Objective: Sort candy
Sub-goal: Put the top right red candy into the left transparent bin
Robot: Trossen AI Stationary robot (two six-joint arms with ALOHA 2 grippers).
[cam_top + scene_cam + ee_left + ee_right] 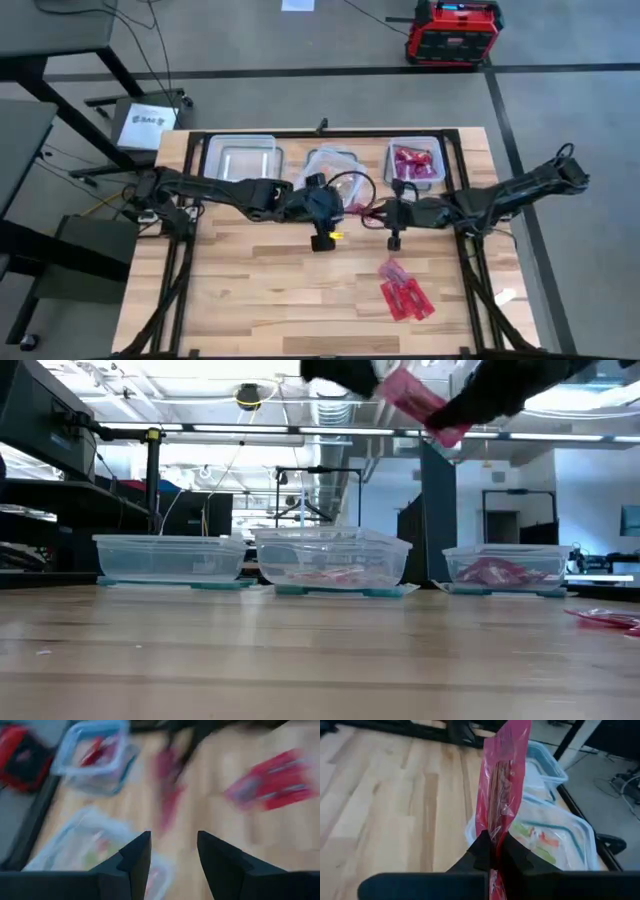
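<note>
Candy packets [406,294] lie nearest, a red heap on the wooden worktop [250,300]. Further in, my right claw [492,851] is pressed together on one pink packet [501,780], held upright above the worktop, and my left claw [172,852] hovers beside it, spread and holding nothing. Behind stand three clear containers; the right container [416,162] has red candy inside.

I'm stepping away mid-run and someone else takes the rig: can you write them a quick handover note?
Right gripper: shut on a pink candy packet, held in the air near the middle container.
Left gripper: open, empty, beside it over the table's middle.
Done: red candy in the right container, some pieces in the middle one; the left container looks empty.
Left: drop the held packet, then sort the red pile on the table.
</note>
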